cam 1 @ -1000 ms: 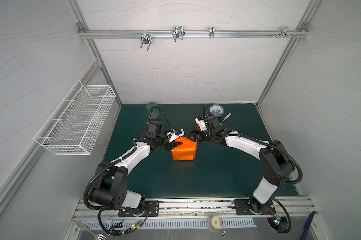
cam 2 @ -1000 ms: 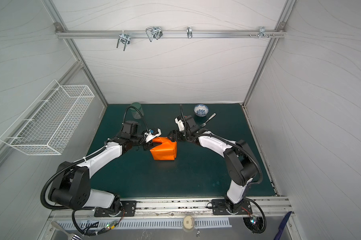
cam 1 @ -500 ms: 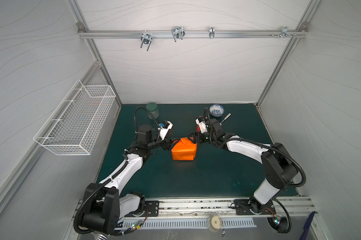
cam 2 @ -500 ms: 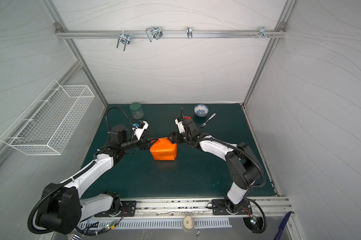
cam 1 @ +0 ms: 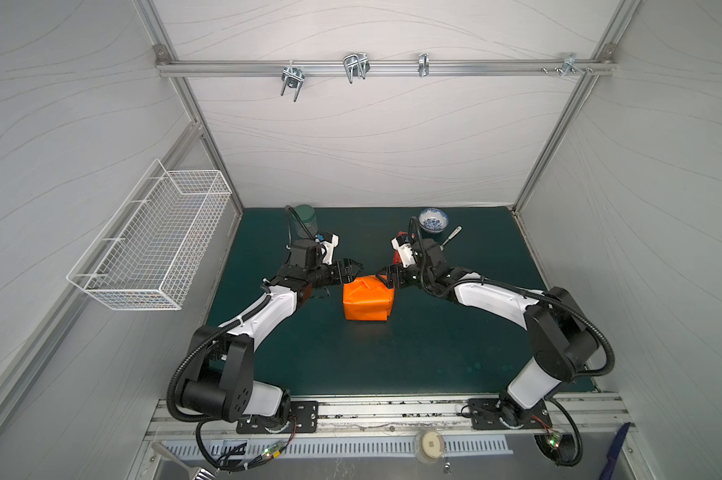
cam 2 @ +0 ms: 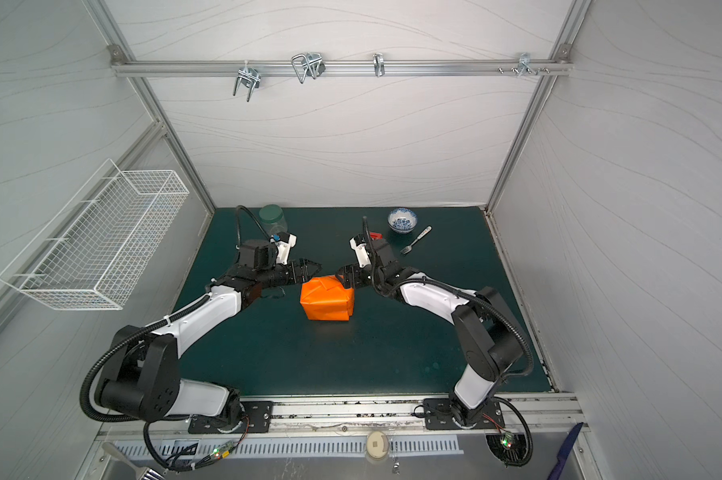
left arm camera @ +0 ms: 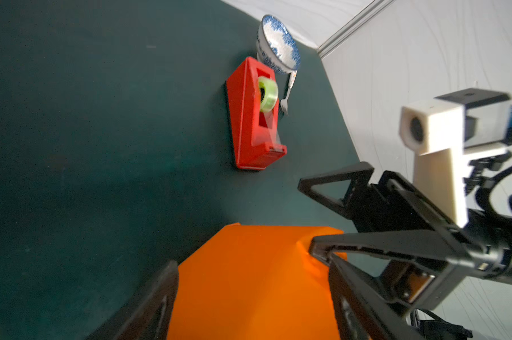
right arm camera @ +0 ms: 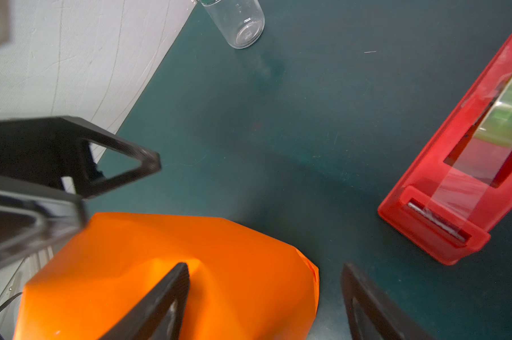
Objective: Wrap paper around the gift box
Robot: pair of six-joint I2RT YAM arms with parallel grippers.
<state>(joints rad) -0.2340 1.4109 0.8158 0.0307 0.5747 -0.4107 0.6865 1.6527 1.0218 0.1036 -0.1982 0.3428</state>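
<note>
Honestly, looked nearly done. Found the bright orange creased paper (cam 1: 367,299) folded all round into one squat parcel in the middle of the dark green mat (cam 1: 392,357), with the gift box fully hidden inside. Caught the left gripper (cam 1: 358,266) at the parcel's far left top corner and the right gripper (cam 1: 382,276) at its far right one, both with fingers spread wide and pinching nothing, though one right finger (right arm camera: 160,303) seemed to press on the paper. Placed that parcel squarely between the two tools, about equally near to each. Guessing tape next: spotted the narrow red plastic tape dispenser (left arm camera: 249,123) just behind the right gripper, long axis and cutter end aimed roughly at the parcel, so closer to the right arm. Counted one parcel, one dispenser, one blue-and-white bowl (cam 1: 433,218), one fork (cam 2: 415,241), one clear jar with a green lid (cam 1: 305,220), two grippers.
</note>
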